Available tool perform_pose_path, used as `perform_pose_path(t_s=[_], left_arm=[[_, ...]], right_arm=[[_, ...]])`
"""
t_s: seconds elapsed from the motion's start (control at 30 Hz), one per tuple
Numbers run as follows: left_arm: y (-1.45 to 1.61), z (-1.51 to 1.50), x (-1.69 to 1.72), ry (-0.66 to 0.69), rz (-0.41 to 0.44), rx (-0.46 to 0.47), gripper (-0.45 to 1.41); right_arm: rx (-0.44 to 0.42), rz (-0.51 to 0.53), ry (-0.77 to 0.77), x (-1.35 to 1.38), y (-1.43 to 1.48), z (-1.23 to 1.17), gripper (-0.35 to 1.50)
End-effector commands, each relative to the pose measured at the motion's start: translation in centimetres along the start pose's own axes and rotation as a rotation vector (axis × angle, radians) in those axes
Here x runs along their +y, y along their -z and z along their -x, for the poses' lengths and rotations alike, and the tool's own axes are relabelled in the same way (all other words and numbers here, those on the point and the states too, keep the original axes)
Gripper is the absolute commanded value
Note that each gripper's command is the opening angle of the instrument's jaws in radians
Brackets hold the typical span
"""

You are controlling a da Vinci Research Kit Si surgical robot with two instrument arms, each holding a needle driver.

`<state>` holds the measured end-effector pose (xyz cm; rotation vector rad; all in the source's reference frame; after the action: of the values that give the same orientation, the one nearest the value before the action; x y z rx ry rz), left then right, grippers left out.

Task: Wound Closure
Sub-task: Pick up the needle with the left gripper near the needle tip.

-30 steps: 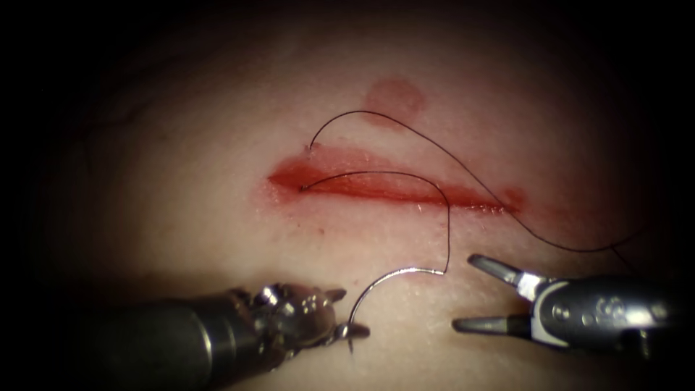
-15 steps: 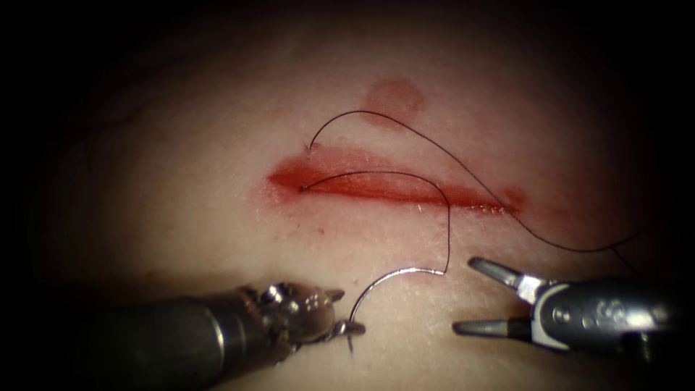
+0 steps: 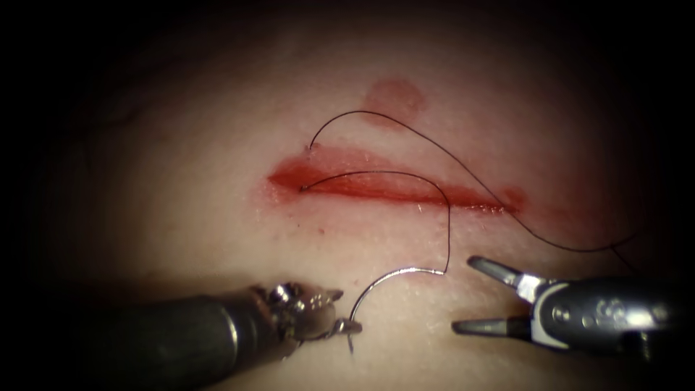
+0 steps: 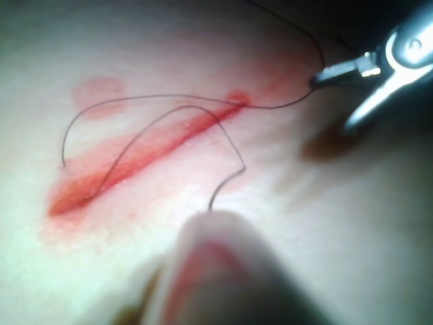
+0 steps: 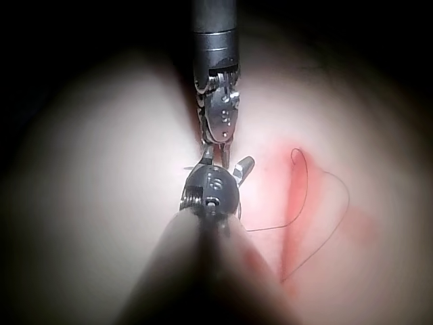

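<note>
- We see the left tool (image 3: 346,327) nearest the endoscope, below the cut, with its jaws open, the lower one at the needle (image 3: 391,279) near the pointed end. We judge that it does not hold the needle yet, and the tip is not buried.
- The needle lies wholly outside the tissue (image 3: 181,217), arching up and to the right from the jaws. Its blunt end sits between the two tools, where the thread (image 3: 449,224) joins it.
- The right tool (image 3: 470,297) sits beside the needle's blunt end, on the right, with its jaws spread wide and nothing between them. We judge that it stands ready but is not committed to any grip.
- From the needle, the thread rises to the cut (image 3: 391,187), bends left along it and enters the tissue at the near lip, toward the left end.
- The thread comes out above the far lip at the left, so one pass across the cut is already in place.
- From there the free length arcs right over the far tissue, past the right end of the cut, and trails off behind the right tool. It lies slack, so the lips are not drawn together.
- Red fluid (image 3: 340,177) fills the cut, and a paler stain (image 3: 394,98) marks the tissue beyond it.
</note>
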<state>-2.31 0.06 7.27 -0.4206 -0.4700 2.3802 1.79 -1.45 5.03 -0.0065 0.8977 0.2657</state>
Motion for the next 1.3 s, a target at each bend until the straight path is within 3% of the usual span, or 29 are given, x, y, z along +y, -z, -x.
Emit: perform_pose_path(t_s=[0.03, 0.47, 0.53, 0.63, 0.83, 0.93, 1.07, 1.3], left_arm=[[-0.10, -0.01, 0.05, 0.001, 0.003, 0.000, 0.22], [-0.42, 0.05, 0.02, -0.009, -0.002, -0.016, 0.21], [-0.46, 0.07, 0.01, -0.010, 0.000, -0.018, 0.16], [-0.45, 0.09, 0.00, -0.012, 0.003, -0.021, -0.08], [-0.31, 0.08, 0.04, -0.024, 0.022, -0.041, -0.20], [-0.20, 0.03, 0.05, -0.027, 0.030, -0.045, -0.35], [-0.04, -0.04, 0.05, -0.016, 0.017, -0.029, -0.35], [0.31, -0.15, -0.20, 0.068, 0.081, 0.118, -0.35]], right_arm=[[0.000, -0.004, -0.002, -0.06, -0.07, 0.03, 0.76], [0.000, -0.012, -0.004, -0.07, -0.11, 0.01, 0.76], [-0.001, -0.012, -0.004, -0.07, -0.11, 0.01, 0.76], [-0.001, -0.012, -0.004, -0.06, -0.12, 0.01, 0.76], [-0.001, -0.012, -0.005, -0.05, -0.12, 0.00, 0.73], [-0.001, -0.012, -0.005, -0.05, -0.11, 0.00, 0.73], [-0.001, -0.013, -0.005, -0.05, -0.11, 0.00, 0.71], [0.010, -0.010, -0.004, -0.07, -0.06, -0.02, 0.71]])
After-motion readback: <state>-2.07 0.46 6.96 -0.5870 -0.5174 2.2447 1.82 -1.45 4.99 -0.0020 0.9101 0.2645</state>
